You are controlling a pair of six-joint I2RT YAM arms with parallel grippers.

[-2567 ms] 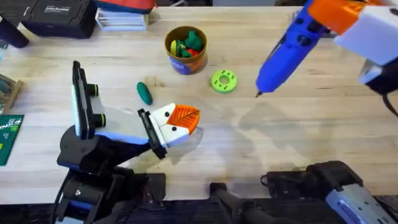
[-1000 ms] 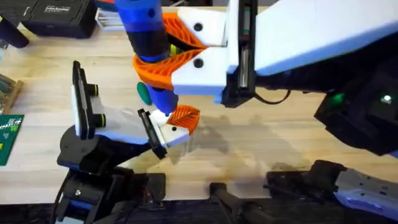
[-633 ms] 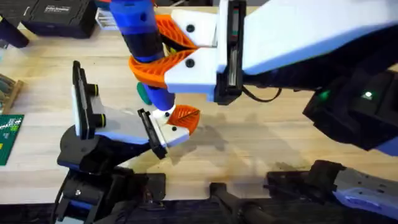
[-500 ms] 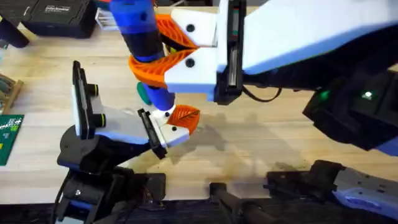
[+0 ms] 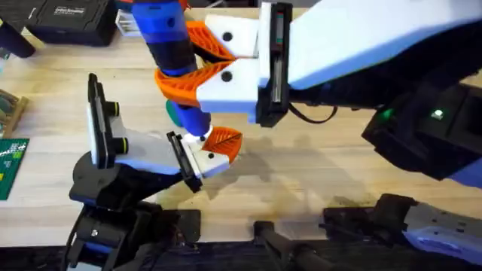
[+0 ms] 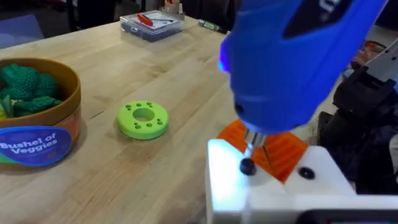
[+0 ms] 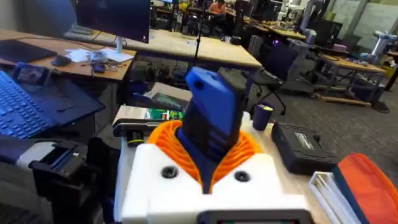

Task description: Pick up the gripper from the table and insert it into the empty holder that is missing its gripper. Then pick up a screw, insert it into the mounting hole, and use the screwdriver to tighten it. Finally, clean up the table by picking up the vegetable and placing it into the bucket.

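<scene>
step: we judge the tightening is in hand; the screwdriver (image 5: 172,53) stands nearly upright in the upper middle of the overhead frame, tip down on the screw (image 6: 247,167).
right claw: our right claw (image 5: 197,59) is clamped on the screwdriver, orange ribbed pads (image 7: 239,152) hugging the blue body on both sides.
left claw: its fingers are closed.
doing it well: we would keep the tip square in the screw head, press lightly straight down, and hold the body from wobbling so the bit does not skip onto the white part (image 6: 273,193).
screwdriver look: blue, pen-shaped, a darker band at mid-body, thin metal tip, a glow lighting the white part under it.
mount: the white part with orange ribbing sits in the black holder (image 5: 105,162) at left centre of the overhead frame.
vegetable: dark green, peeking from behind the screwdriver (image 5: 174,114), on the tabletop (image 5: 339,165).
bucket: orange-brown, blue band, toy greens inside (image 6: 38,118), at the left edge of the left wrist view.
disc: lime-green, with holes (image 6: 142,119), just beside the bucket.
</scene>
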